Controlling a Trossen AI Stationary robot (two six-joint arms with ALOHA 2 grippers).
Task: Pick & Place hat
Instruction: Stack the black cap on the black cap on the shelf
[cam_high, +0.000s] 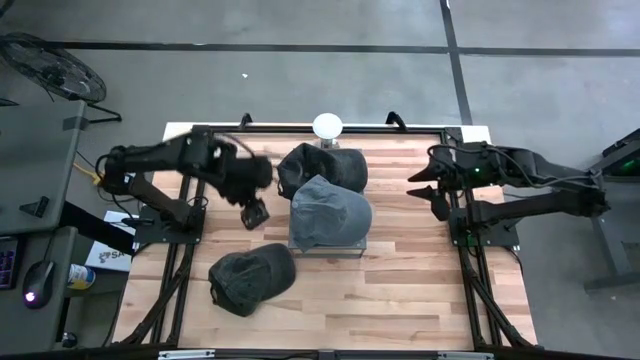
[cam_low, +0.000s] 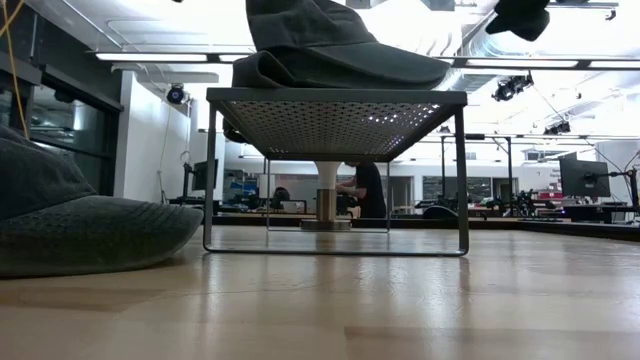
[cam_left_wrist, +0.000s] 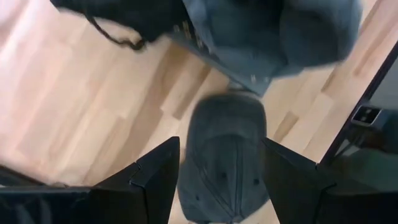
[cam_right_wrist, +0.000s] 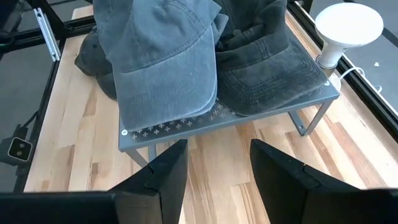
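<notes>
Left claw (cam_high: 255, 214) is hanging above the desk (cam_high: 400, 290) with its fingers apart and nothing between them, just left of the metal rack (cam_high: 328, 246). Its wrist view is looking down past the fingers (cam_left_wrist: 155, 180) at a dark hat (cam_high: 250, 278) lying flat on the desk, near the front-left. The blue-grey hat (cam_high: 330, 210) is sitting on the rack, overhanging its front edge. Another dark hat (cam_high: 325, 165) is sitting behind it, touching it, toward the back of the rack. A white lamp-like stand (cam_high: 327, 126) is sitting at the back edge of the desk. Right claw (cam_high: 440, 205) is waiting over the right side of the desk, fingers apart, empty, pointing at the rack.
</notes>
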